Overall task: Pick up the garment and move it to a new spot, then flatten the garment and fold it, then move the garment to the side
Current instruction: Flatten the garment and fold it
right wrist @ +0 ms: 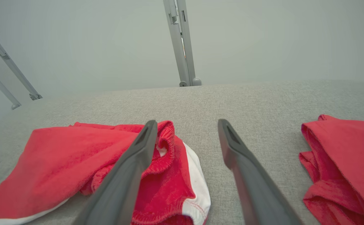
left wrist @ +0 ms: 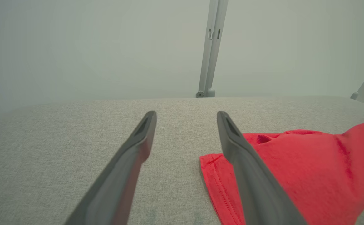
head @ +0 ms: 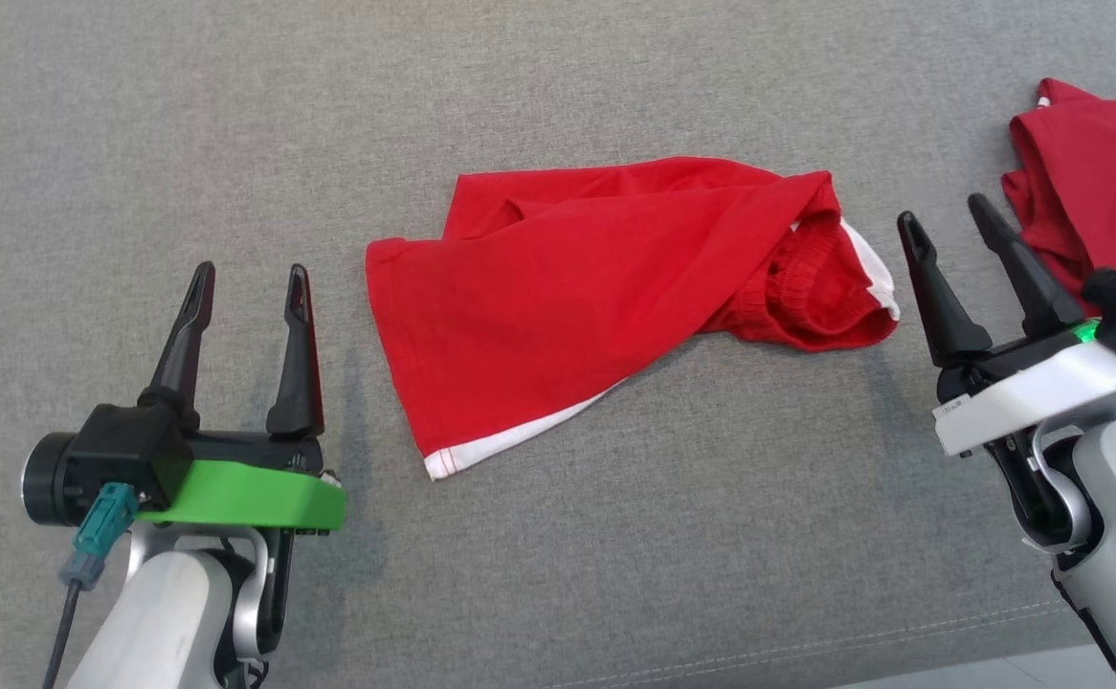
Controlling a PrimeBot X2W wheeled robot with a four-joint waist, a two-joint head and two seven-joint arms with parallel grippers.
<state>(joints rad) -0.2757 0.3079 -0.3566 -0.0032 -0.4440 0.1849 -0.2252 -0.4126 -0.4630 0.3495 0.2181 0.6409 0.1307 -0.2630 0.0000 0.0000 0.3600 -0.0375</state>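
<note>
The red cloth pile [head: 1094,172] at the far right runs off the picture's edge, and its lower corner is tucked behind the right gripper [head: 943,211]. In the right wrist view, one finger [right wrist: 125,175] covers part of the waistband of the red shorts [right wrist: 44,156].

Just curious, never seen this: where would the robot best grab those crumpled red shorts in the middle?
Probably the bunched waistband, with the right gripper coming from the right: its folds stand up off the surface, while the left hem lies flat.
</note>
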